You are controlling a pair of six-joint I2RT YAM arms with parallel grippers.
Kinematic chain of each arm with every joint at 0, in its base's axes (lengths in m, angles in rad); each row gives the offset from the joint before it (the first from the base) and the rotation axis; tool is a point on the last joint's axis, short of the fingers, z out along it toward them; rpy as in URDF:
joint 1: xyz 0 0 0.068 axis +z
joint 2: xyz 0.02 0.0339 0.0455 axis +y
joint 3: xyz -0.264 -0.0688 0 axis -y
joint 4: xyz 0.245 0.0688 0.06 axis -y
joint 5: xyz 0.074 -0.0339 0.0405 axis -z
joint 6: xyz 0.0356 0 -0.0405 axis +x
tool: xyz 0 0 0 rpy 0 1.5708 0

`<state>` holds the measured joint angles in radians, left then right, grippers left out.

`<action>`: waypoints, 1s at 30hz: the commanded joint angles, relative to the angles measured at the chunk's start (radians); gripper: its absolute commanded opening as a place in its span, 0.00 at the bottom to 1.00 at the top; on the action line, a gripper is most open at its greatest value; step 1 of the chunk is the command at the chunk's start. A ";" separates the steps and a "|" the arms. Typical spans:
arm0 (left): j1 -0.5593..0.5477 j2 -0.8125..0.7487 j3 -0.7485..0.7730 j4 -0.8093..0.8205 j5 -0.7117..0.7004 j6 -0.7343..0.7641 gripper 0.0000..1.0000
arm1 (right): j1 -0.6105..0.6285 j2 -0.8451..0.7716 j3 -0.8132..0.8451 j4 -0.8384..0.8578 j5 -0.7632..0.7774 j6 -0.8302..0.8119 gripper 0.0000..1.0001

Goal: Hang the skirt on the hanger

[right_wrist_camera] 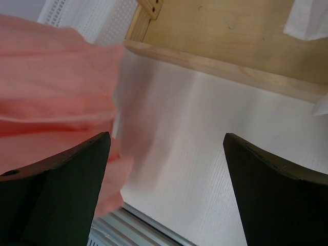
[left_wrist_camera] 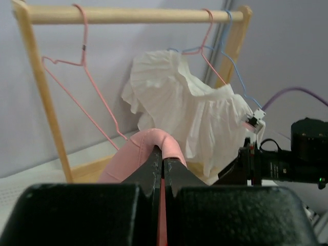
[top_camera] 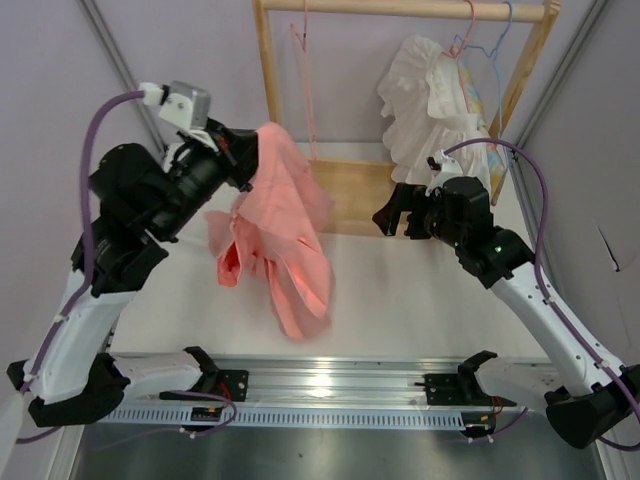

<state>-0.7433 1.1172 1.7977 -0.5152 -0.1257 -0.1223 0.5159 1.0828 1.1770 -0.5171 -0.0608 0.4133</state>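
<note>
white tabletop (top_camera: 420, 290) is carrying a wooden rack (top_camera: 268, 70) at the back, with the hanger (left_wrist_camera: 84, 48) hanging from its rail. left gripper (top_camera: 245, 155) is clamping the skirt (top_camera: 285, 240), which is draping downward in front of the rack; right gripper (top_camera: 385, 215) is hovering nearby, jaws wide apart.

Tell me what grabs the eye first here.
The salmon-pink skirt dominates, draped left of centre from the shut left tool. Behind it on the wooden rack hangs the bare pale-pink hanger, with a white ruffled garment to its right. The right tool hovers open beside the skirt.
</note>
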 commanded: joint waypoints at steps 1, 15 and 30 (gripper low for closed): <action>-0.048 0.049 -0.033 0.069 0.008 -0.011 0.00 | 0.007 -0.034 0.047 -0.007 0.022 -0.013 0.99; -0.070 0.388 -0.299 0.185 -0.010 -0.203 0.00 | 0.018 -0.037 0.010 -0.075 0.072 -0.011 0.98; -0.057 0.337 -0.524 0.174 -0.086 -0.264 0.59 | 0.150 0.057 -0.159 0.006 0.163 0.051 0.93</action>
<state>-0.8188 1.5684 1.2545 -0.3355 -0.0662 -0.3550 0.6189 1.0908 0.9989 -0.5701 0.0570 0.4469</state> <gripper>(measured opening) 0.584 0.939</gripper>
